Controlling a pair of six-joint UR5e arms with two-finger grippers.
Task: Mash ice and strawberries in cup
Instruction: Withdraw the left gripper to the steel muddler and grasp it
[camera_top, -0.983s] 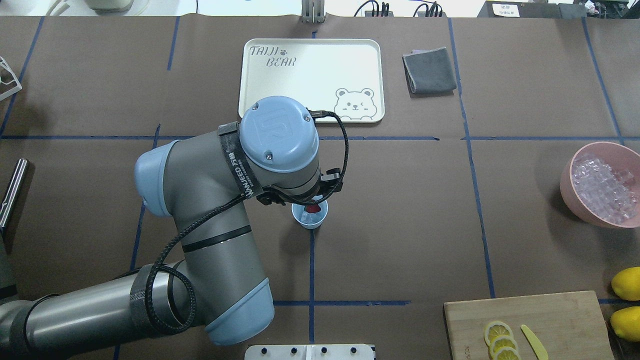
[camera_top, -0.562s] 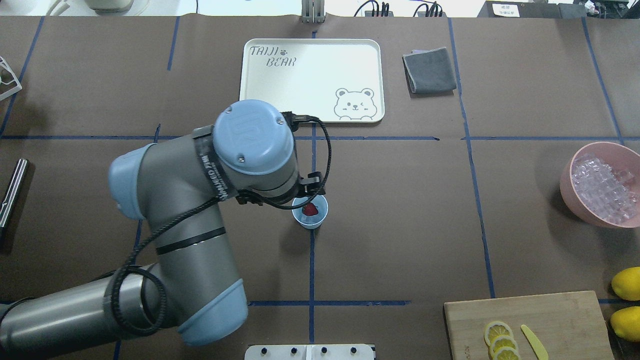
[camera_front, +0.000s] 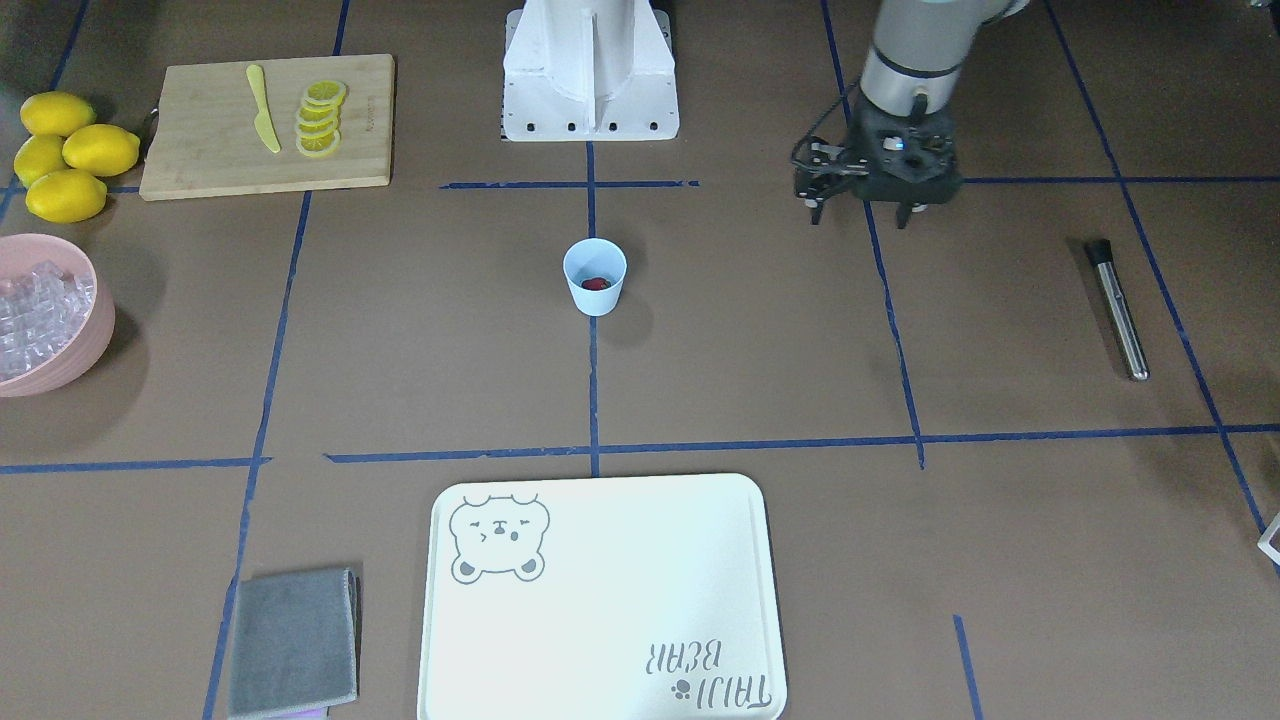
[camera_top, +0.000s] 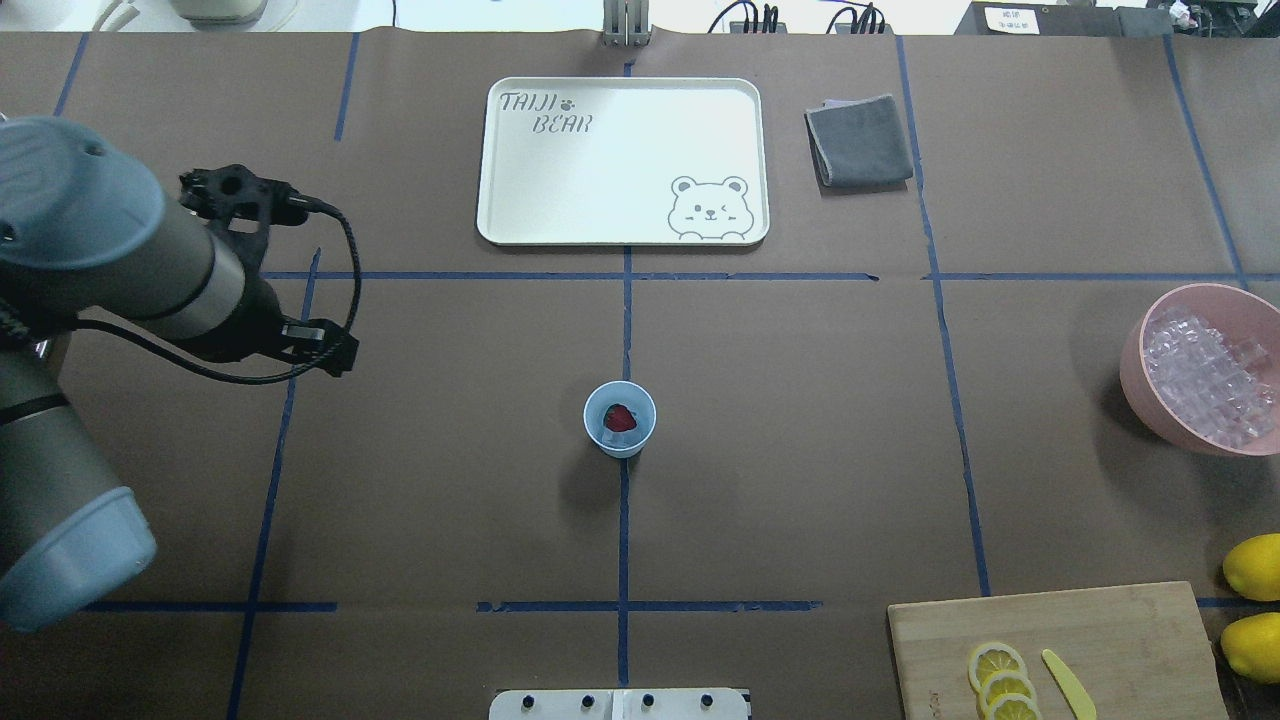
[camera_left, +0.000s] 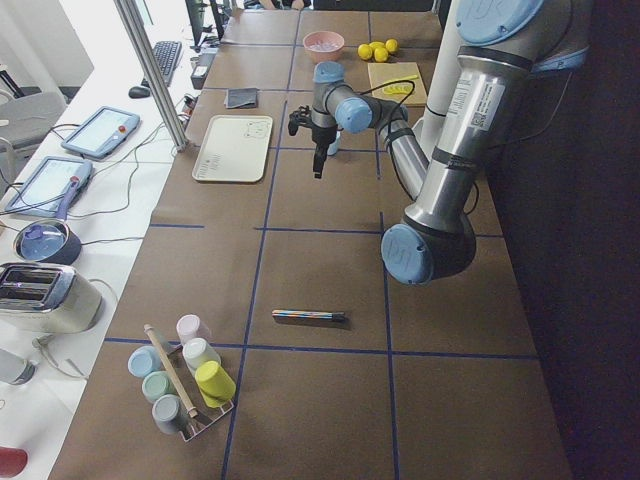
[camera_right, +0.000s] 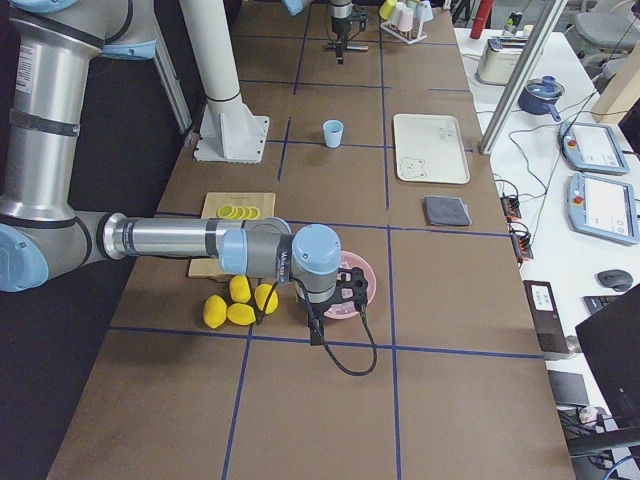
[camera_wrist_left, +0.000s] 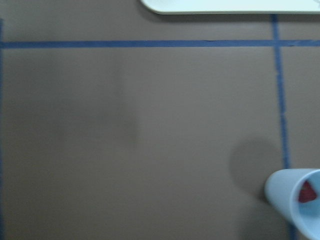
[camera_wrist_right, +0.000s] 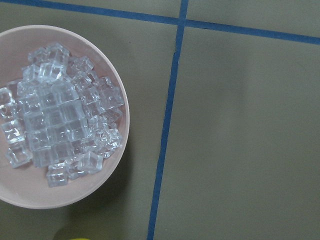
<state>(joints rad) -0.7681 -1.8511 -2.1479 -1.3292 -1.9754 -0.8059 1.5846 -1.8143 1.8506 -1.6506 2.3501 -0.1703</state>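
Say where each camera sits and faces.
Front-facing: across table, facing base; left arm.
Overhead: behind base, looking down; left arm.
Exterior left: table's left end; left arm near.
Exterior right: right end; right arm near.
Left wrist: down at cup; no body.
Right wrist: down at bowl; no body.
Front-facing and overhead share the cup.

- Seven cups are counted, one with one strawberry (camera_front: 596, 284) inside.
- One pink bowl (camera_front: 95, 340) is seen; its ice cubes (camera_front: 35, 315) are too many to be counted.
- Four lemons (camera_front: 100, 149) are counted.
- One tray (camera_front: 600, 600), one cutting board (camera_front: 200, 140), one cloth (camera_front: 293, 640) and one metal rod (camera_front: 1120, 315) are seen.
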